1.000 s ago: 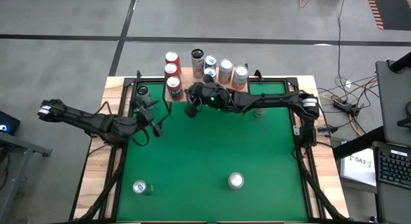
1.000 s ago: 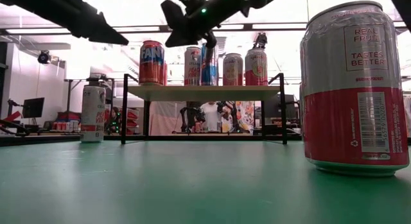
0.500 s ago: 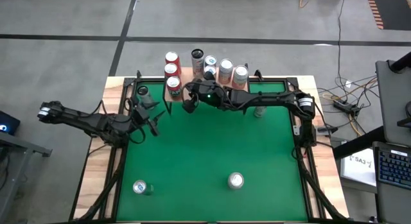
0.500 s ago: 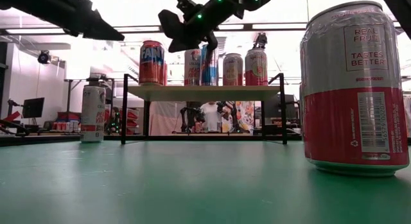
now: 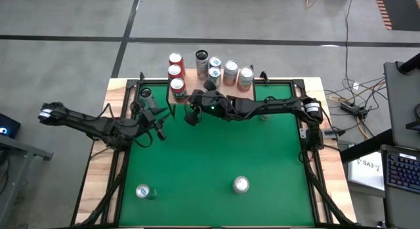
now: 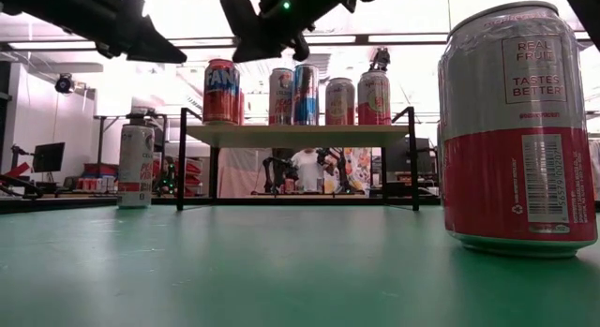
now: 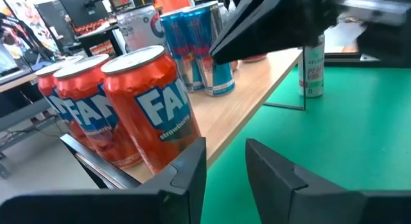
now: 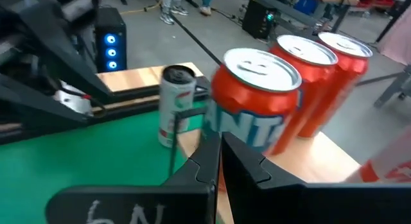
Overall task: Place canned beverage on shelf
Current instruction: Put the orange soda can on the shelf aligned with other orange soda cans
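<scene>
Withdrawn from shelf [image 5: 211, 81]: right gripper [image 5: 191, 115], fingers together, empty; left gripper [image 5: 153, 127] half-closed, empty; risk—either clipping nearest red Fanta can [image 5: 178, 88].

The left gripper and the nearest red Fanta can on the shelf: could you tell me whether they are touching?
Apart. The left wrist view shows the left gripper empty, with the shelf edge between its fingers and the red Fanta can standing beyond the fingertips.

big can [image 6: 518, 130]: "REAL FRUIT TASTES BETTER" | red cans [image 7: 151, 112]: "FAN", "strawberry" | red shelf can [image 6: 221, 91]: "FAN" | paper by keyboard [image 5: 367, 165]: "SA3"
</scene>
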Motion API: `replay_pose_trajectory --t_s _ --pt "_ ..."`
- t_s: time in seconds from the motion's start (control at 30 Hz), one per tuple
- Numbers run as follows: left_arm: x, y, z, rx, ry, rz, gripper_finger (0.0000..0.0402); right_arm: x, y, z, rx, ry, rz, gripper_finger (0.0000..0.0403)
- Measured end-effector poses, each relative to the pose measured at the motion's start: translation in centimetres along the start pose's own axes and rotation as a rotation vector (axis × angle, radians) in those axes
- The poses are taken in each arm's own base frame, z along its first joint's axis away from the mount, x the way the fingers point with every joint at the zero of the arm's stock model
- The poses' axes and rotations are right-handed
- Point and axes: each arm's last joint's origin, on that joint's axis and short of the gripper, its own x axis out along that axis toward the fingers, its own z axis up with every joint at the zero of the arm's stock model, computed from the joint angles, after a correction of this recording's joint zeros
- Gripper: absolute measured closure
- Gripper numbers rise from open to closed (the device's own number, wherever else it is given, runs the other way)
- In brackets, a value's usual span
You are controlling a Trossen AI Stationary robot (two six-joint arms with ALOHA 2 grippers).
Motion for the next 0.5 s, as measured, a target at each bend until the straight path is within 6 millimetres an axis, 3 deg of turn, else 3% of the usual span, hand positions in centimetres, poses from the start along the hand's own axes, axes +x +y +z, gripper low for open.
replay_pose_trajectory --t_s 0.5 --pt "0.6 -0.8 -0.4 -0.004 0.027 0.019 0.0310 -0.6 0.1 2.3 0.015 -0.061 0.084 0.0394"
